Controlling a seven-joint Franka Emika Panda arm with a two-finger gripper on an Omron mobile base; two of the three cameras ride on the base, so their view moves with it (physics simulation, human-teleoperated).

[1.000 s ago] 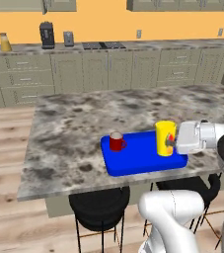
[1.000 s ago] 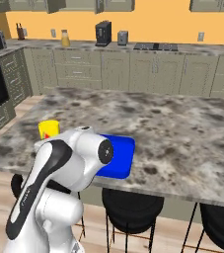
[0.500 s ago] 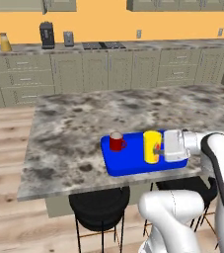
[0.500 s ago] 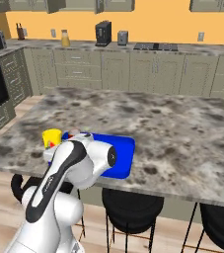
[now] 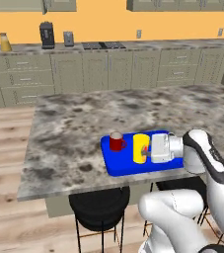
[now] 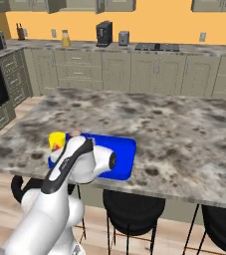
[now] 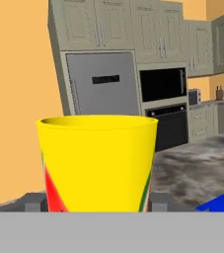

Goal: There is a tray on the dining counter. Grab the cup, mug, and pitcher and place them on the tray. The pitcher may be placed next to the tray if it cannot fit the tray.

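Claw (image 5: pixel 146 149) clasping yellow cup (image 5: pixel 140 147) over tray (image 5: pixel 128 164); cup's red-green mark seemingly wordless.

Grey-brown stone dining counter (image 5: pixel 74 128) carries blue tray (image 5: pixel 121 165) near front edge.

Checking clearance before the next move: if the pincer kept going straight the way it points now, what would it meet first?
The cup, right between its fingers over the tray. Beyond it, the mug seems roughly in line, though depth is hard to judge.
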